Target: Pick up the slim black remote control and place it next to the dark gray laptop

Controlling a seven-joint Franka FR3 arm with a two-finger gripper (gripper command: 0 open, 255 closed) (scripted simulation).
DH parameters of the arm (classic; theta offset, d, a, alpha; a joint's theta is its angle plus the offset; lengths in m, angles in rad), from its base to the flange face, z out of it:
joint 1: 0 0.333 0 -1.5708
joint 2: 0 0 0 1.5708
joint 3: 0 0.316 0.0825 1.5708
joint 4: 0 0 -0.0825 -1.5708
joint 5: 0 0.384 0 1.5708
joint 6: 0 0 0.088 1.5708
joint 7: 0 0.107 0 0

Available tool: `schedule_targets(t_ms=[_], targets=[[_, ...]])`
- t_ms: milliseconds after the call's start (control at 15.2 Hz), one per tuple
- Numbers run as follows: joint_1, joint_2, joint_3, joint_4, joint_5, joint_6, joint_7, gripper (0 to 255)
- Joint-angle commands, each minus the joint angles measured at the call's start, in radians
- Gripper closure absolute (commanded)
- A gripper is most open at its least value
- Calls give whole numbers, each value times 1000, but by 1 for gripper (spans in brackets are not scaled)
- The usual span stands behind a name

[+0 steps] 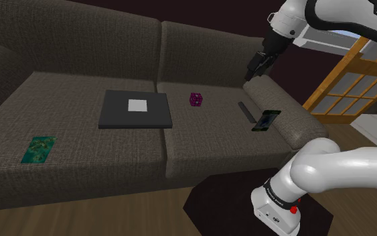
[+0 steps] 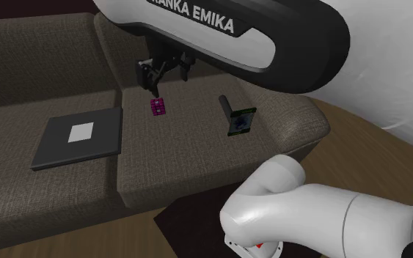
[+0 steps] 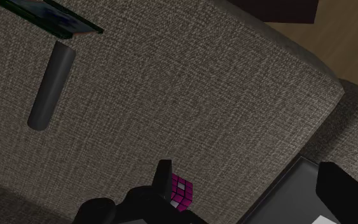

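The remote [image 1: 246,111] was a thin, dark stick, and it lay flat on the sofa [image 1: 207,144] seat at the shoulder view's right. The laptop [image 1: 135,109] was dark gray and shut (it had a pale square in the middle of its lid), and it lay flat on the other seat, with one edge at the crack between the two seats. The two were well apart.

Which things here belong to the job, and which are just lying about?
Job: slim dark remote; dark grey laptop; gripper, open.
Lying about: magenta cube; green-edged flat item beside the remote; teal flat item on the sofa.
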Motion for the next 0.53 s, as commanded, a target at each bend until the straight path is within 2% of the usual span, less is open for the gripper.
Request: schedule_targets(t_ms=[0, 462], targets=[[0, 0, 0, 0, 0, 0, 0, 0], [-73, 66, -97, -103, -37, 148, -15, 0]])
